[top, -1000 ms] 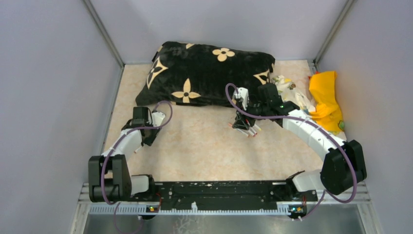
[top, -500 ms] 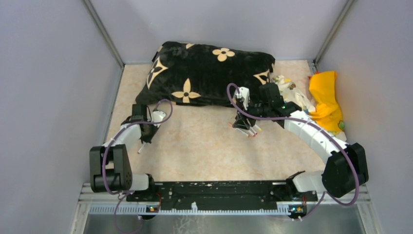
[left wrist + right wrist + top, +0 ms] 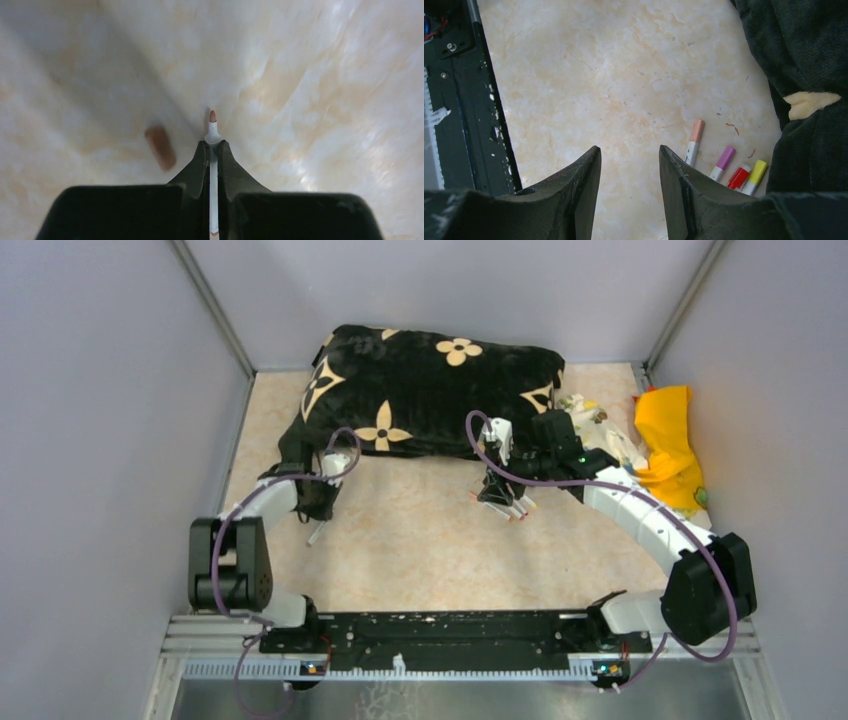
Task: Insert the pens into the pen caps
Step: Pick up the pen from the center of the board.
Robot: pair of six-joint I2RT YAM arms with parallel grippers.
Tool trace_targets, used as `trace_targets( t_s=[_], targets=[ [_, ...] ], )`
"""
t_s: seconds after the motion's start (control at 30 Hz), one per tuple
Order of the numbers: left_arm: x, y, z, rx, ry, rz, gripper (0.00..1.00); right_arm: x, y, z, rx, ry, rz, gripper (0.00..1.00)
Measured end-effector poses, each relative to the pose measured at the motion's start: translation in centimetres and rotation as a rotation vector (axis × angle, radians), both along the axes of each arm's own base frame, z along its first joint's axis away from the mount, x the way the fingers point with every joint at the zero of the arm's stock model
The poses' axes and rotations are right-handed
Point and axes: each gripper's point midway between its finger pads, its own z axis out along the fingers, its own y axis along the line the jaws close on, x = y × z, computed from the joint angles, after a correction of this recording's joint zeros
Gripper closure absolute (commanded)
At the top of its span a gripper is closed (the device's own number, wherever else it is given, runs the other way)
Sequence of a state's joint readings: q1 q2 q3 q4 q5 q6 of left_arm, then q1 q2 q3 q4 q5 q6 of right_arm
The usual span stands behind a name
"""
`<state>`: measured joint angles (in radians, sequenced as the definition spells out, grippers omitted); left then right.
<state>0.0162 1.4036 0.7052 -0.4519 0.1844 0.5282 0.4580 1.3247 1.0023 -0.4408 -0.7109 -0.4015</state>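
White pen, brownish tip bare, brown cap beside it, four capped pens together

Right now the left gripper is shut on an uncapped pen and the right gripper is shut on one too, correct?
No. The left gripper is shut on an uncapped pen, but the right gripper is open and empty, as the right wrist view shows; capped pens lie beside it.

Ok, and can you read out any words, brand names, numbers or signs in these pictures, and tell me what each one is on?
None: no readable text in any view.
The cushion: only beige flower and star shapes, no letters.
The capped pens: no print shows on the barrels.
The pen in the left gripper: plain.
The black base rail: white specks, too small to read.
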Motion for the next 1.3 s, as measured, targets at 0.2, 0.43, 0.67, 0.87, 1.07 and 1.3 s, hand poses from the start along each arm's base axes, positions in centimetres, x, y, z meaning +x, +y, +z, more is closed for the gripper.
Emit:
trace_targets(
  t_s=[0.2,0.43,0.67,0.87,1.07,1.3],
  targets=[
    [5.5,-5.9,0.1,-0.087,0.068,-0.026,1.00,0.1,0.0,0.0,-0.004,-0.010,0.000,0.55],
    [7.9,-10.6,0.3,-0.190,0.150,0.146,1.00,-0.8,0.2,-0.8,0.013,0.009,0.041,0.54],
    [3.9,-14.5,1.2,-0.334,0.155,0.236,1.00,-1.7,0.9,-0.8,0.069,0.028,0.092,0.54],
    [2.1,-19.3,7.6,-0.701,-0.085,0.192,1.00,-2.8,1.4,-0.5,0.143,0.065,0.095,0.53],
    [0.4,-23.1,12.7,-1.059,-0.246,0.121,1.00,-3.6,1.5,2.6,0.322,0.086,0.085,0.37],
    [-2.3,-28.5,19.0,-1.347,-0.330,-0.019,1.00,-4.0,1.3,3.6,0.472,0.179,0.061,0.24]
  ],
)
